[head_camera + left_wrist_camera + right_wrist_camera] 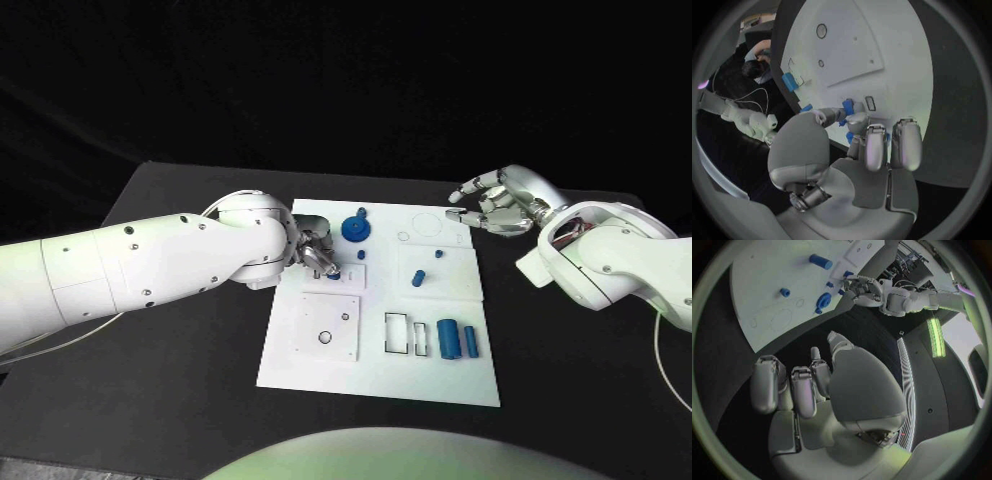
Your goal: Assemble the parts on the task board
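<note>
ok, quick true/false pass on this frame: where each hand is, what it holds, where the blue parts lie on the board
1. The left hand is over the task board, its fingers on a small blue part. True.
2. The right hand grips a blue cylinder. False: it holds nothing and sits off the board's far right corner, fingers curled but apart.
3. Two blue cylinders lie side by side near the board's near right edge. True.
4. The round blue part lies on the black table. False: it is on the board, at the far end, beside the left hand.
5. All board recesses are filled. False: the rectangular outlines beside the cylinders are empty.
</note>
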Available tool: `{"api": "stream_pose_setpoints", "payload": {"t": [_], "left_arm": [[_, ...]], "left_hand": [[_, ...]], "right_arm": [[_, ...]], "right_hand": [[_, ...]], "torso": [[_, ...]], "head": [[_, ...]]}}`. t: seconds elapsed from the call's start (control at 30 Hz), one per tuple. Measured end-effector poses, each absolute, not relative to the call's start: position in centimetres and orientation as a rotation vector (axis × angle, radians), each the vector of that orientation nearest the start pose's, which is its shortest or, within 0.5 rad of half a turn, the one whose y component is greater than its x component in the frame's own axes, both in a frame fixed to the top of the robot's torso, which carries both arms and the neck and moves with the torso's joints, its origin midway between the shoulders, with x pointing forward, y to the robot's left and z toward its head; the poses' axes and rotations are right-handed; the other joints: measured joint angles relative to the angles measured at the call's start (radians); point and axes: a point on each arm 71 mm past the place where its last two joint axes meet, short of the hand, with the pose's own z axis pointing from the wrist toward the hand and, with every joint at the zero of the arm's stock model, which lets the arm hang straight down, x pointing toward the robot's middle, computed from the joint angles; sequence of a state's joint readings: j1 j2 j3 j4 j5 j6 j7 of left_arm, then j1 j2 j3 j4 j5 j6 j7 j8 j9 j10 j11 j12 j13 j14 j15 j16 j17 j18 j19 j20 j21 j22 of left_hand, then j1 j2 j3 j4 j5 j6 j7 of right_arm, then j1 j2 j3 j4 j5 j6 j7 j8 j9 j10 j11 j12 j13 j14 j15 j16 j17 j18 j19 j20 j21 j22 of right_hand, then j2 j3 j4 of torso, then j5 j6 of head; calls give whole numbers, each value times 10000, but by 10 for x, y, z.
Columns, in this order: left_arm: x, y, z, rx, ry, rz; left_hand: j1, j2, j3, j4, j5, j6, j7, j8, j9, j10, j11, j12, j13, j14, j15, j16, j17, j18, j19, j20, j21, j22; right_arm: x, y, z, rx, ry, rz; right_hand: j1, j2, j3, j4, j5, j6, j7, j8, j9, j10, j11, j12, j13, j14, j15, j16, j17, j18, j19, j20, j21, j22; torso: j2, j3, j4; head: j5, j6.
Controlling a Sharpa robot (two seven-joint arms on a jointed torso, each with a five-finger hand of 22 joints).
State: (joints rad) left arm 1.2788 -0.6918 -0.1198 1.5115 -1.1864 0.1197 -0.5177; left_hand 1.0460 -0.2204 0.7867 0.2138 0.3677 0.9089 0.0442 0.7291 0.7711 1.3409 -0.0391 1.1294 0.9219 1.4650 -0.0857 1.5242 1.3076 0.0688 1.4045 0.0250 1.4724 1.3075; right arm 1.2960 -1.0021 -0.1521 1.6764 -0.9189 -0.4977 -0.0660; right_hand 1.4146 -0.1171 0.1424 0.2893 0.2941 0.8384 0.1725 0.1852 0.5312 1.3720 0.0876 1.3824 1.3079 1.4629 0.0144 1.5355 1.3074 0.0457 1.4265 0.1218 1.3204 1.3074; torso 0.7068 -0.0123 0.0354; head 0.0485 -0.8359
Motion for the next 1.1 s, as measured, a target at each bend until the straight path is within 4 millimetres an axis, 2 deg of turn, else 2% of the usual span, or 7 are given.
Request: {"api": "stream_pose_setpoints", "payload": {"t": [0.1,0.13,0.17,0.5,0.97,1.1], "left_arm": [[479,146,-213,689,22636,-4083],[479,146,-213,686,22638,-4083],[479,146,-214,687,22643,-4088],[480,146,-214,646,22662,-4090],[481,146,-214,603,22664,-4098],[481,146,-214,596,22672,-4100]], "left_hand": [[-59,-29,2,-2,-7,11,-10,-8,26,0,0,0,7,0,0,0,0,0,0,0,0,0],[-121,-14,271,-271,-22,32,-30,-11,19,0,0,0,7,0,0,0,0,1,0,0,0,0],[-199,-41,388,-389,-46,33,-31,-28,25,0,0,0,12,0,0,0,0,1,0,0,0,0],[-422,51,287,-484,-46,68,-31,-150,101,36,-31,0,60,36,-35,-1,-1,0,0,0,0,0],[-541,169,-163,-90,-45,247,-141,-207,194,38,-33,0,134,36,-35,46,-1,1,35,-35,0,-1],[-592,118,-331,22,-45,336,-230,-208,227,36,-35,1,144,35,-35,46,-1,0,35,-35,0,-1]], "right_arm": [[461,-246,-168,3954,16535,8245],[461,-246,-168,3954,16534,8245],[461,-246,-168,3954,16534,8245],[461,-246,-168,3957,16528,8241],[461,-246,-168,3958,16517,8234],[461,-246,-168,3961,16512,8230]], "right_hand": [[0,0,0,0,0,0,0,0,0,0,0,0,-1,0,0,0,0,0,0,0,0,-1],[0,0,0,0,0,0,0,0,0,0,0,0,-1,0,0,0,0,1,0,0,0,0],[0,0,0,0,0,0,0,0,0,0,0,0,-1,0,0,0,0,0,0,0,0,-1],[0,0,0,0,0,0,0,0,-9,0,0,-38,-2,0,0,0,0,1,0,0,0,5],[0,0,0,0,-1,0,0,0,-9,0,0,-38,-4,0,0,0,-1,1,-37,-37,-37,6],[-37,37,0,0,-1,0,0,0,-8,0,0,-38,-4,0,0,-38,-1,1,-36,-37,-37,5]], "torso": [[0,-1,2],[0,-1,3],[0,-1,3],[-3,-1,8],[-3,3,5],[-3,3,2]], "head": [[-10,0],[-13,-1],[-14,-1],[-32,-2],[-40,-6],[-48,-7]]}}
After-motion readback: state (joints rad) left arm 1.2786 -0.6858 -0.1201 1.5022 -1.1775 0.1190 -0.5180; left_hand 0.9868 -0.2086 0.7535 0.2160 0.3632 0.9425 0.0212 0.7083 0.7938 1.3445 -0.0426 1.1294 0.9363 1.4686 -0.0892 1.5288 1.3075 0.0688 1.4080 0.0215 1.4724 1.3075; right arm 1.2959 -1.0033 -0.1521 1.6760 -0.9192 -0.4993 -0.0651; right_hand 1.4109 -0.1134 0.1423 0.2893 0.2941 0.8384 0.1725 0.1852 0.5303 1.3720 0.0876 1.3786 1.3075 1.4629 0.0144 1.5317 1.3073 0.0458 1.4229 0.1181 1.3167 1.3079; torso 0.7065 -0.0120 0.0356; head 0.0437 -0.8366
